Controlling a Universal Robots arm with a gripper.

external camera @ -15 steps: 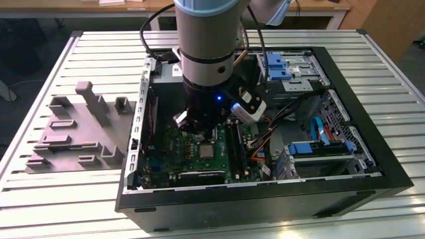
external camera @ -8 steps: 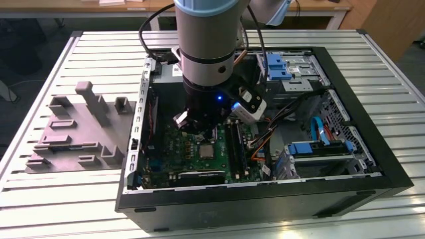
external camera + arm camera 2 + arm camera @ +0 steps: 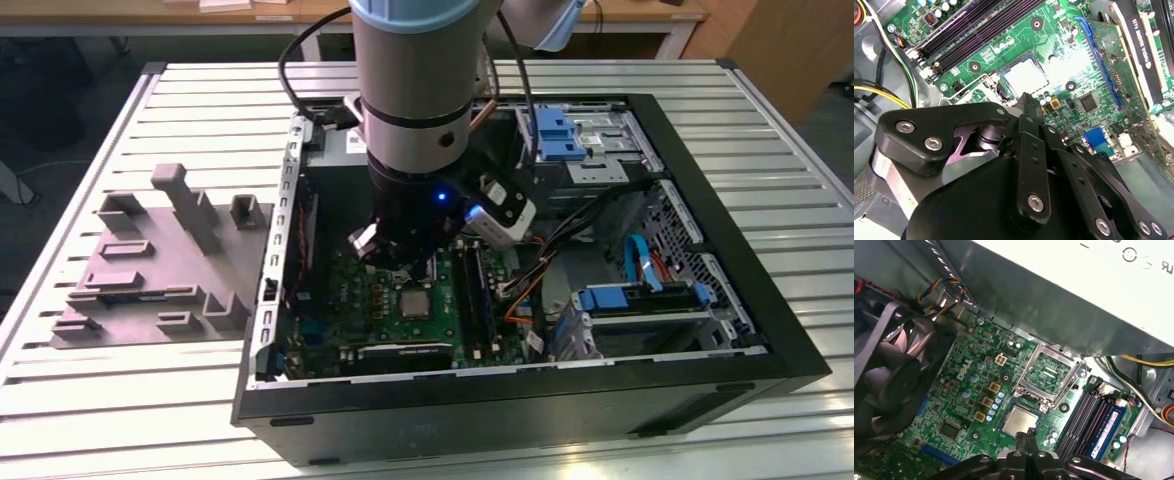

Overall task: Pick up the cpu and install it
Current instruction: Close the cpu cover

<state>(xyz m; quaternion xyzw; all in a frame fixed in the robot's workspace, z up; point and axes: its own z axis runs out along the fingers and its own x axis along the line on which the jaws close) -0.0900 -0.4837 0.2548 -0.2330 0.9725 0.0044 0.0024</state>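
At the exterior view's left the grey tray [image 3: 147, 270] sits on the slatted surface [image 3: 107, 400]; mid-frame, inside the open case [image 3: 534, 420], the cpu [image 3: 1019, 421] lies in its socket, fingers [image 3: 1021, 445] closed empty just above; placing looks done, socket frame [image 3: 1049, 372] open; fan [image 3: 889, 375] and case wall leave little room, so moves must stay vertical.

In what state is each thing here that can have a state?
cpu: lying flat in the socket.
socket frame: open, folded back beside the cpu.
gripper: shut, empty, close over the cpu.
computer case: lying down, side open.
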